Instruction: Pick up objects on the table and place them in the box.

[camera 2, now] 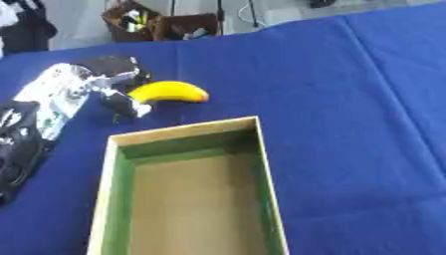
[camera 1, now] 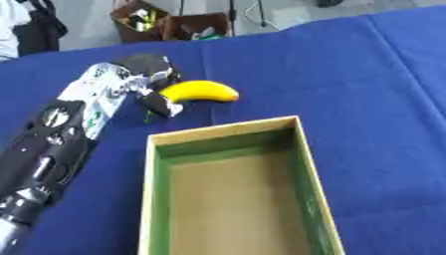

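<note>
Yellow banana [camera 1: 200, 92] beside blurred left hand [camera 1: 150, 79], finger state unclear, box [camera 1: 303, 149] cut off below

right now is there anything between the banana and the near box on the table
No. Between the banana and the far rim of the box lies only bare blue cloth, seen in both eye views. The left hand sits at the banana's left end.

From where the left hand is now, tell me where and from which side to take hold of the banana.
Grip the banana across its thick middle, coming from above and from its left end, where the left hand already sits. It lies flat on the blue cloth, its length running left to right with the curve arching away from the box, so fingers can probably close over the far side and thumb on the near side.
</note>
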You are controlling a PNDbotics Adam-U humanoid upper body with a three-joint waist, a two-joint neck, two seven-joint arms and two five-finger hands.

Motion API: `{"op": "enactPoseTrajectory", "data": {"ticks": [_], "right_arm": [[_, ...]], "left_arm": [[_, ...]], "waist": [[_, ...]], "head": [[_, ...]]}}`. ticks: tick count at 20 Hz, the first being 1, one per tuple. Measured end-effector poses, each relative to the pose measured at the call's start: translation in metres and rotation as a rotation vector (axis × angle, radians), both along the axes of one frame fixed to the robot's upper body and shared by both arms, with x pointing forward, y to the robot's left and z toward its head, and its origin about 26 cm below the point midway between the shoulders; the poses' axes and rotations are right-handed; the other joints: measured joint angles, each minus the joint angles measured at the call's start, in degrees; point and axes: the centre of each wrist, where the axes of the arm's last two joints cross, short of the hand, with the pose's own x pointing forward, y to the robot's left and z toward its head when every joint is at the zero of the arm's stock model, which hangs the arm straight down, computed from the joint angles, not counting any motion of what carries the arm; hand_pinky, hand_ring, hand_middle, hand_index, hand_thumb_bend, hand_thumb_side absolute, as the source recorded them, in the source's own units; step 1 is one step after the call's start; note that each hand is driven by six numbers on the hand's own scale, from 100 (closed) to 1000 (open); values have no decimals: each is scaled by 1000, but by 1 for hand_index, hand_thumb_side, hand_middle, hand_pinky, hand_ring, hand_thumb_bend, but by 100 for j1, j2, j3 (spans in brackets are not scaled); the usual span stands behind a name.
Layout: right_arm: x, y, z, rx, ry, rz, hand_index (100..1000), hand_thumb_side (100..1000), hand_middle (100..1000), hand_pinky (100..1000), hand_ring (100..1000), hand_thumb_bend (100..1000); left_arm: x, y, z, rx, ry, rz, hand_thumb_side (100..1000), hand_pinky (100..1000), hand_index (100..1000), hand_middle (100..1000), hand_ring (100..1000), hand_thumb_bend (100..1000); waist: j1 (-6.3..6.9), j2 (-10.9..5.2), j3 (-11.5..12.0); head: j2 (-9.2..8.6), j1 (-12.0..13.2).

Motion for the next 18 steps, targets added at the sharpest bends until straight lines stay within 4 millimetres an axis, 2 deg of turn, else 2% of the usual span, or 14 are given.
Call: {"op": "enactPoseTrajectory", "data": {"ticks": [10, 18], "right_arm": [[-2, -1, -3, 4, 8, -5, 738, 623, 573, 739, 613, 100], [-3, -3, -4, 12, 11, -13, 738, 624, 574, 739, 613, 100]], "left_arm": [[-5, -4, 7, -34, -50, -4, 479, 339, 553, 418, 486, 100], [-26, -8, 35, -43, -114, -46, 470, 336, 548, 413, 483, 100]], "waist": [[-50, -117, 74], [-74, -225, 136]], "head": [[53, -29], [148, -84]]}}
